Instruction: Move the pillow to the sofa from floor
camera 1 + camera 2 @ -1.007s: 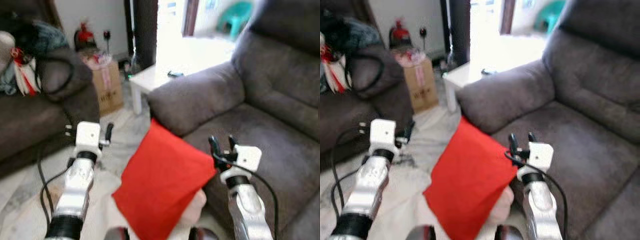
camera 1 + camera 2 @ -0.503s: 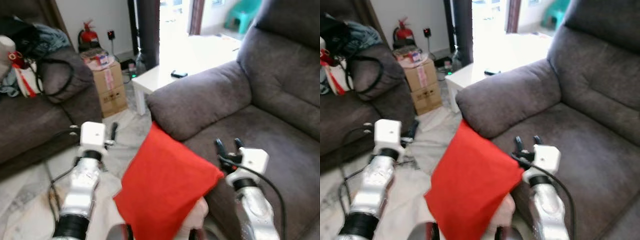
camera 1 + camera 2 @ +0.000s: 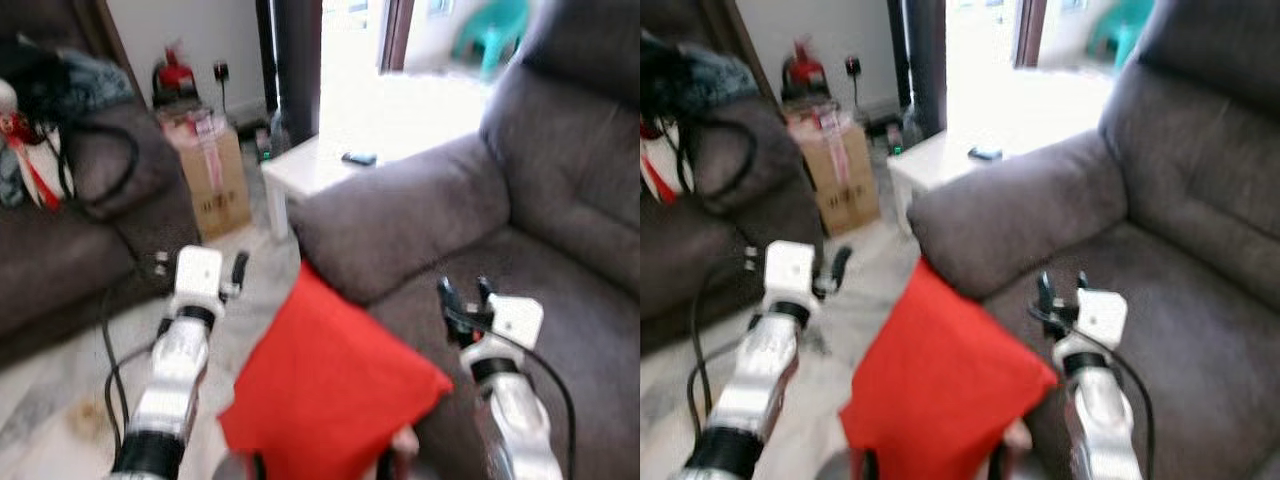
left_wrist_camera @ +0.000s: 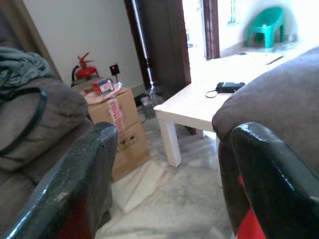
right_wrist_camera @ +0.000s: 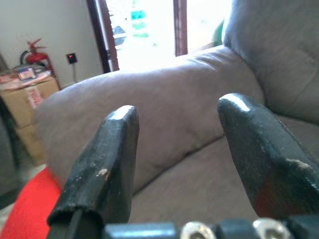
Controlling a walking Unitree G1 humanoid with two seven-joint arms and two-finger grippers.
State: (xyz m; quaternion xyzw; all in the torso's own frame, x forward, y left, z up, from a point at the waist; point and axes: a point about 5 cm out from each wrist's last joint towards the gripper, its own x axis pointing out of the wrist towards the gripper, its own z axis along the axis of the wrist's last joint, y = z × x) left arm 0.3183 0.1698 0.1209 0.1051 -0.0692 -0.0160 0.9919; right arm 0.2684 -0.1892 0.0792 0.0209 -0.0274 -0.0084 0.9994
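Note:
A red pillow [image 3: 330, 390] rests against the sofa in front of me, between my two arms, its right corner over the front edge of the grey sofa seat [image 3: 570, 300]. The sofa's armrest [image 3: 400, 215] lies just beyond the pillow. My left gripper [image 3: 232, 272] is at the pillow's upper left, open, and red shows at the base of both fingers in the left wrist view. My right gripper [image 3: 464, 298] is at the pillow's right corner, over the seat. It is open, with its fingers [image 5: 107, 159] pointing at the armrest.
A low white table [image 3: 320, 165] with a small dark object stands behind the armrest. A cardboard box [image 3: 210, 180] and a fire extinguisher [image 3: 172, 72] stand at the back left. A second dark sofa [image 3: 60, 240] with bags is on the left. A black cable [image 3: 110, 350] trails on the floor.
The view has shifted and blurred slightly as the camera moved. Both arms and the red pillow keep the same arrangement, and both grippers stay open.

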